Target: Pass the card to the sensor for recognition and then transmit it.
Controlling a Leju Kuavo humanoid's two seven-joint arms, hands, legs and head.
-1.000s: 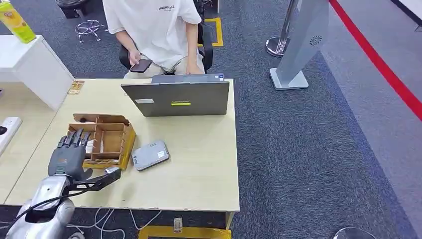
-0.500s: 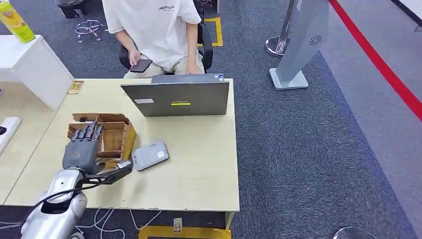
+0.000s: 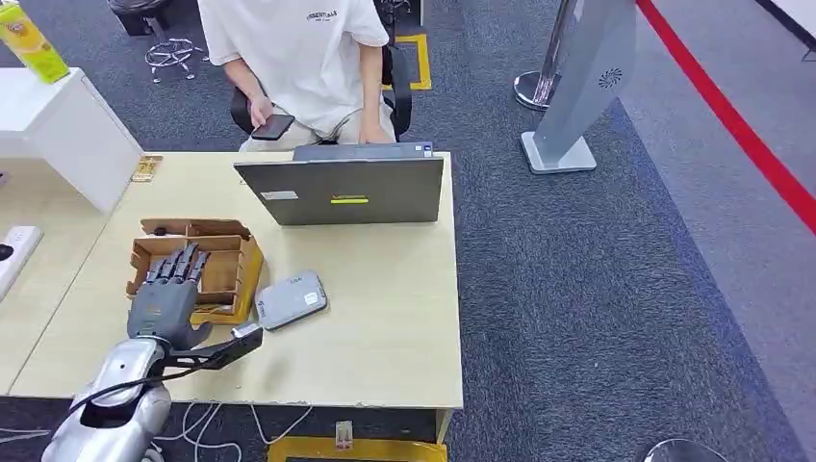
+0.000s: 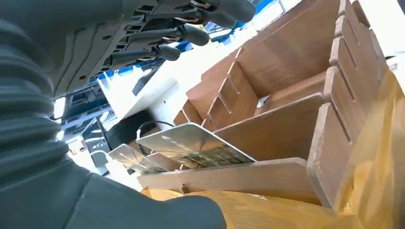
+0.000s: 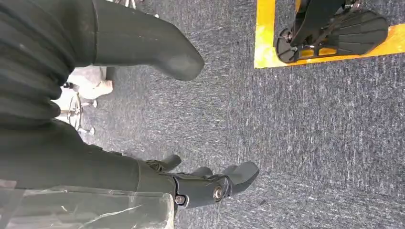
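Pretty even, bright indoor light up top, with just soft shadows under the laptop (image 3: 343, 190) and the left hand (image 3: 168, 294). The left wrist view has blown-out glare behind the wooden organizer (image 4: 286, 95), and the near dark cover looks blurry. The right wrist view is dimmer but sharp on the carpet (image 5: 310, 124).

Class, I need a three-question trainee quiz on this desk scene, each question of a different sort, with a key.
1. True or false: the robot's left hand holds a card.
2. What lies right beside the compartmented wooden organiser box: A) the flat grey card sensor, B) a mug, C) a stapler?
3. What does the seated person hold?

Key: 1 false, its fingers are spread over the box. 2 A. 3 a dark phone.
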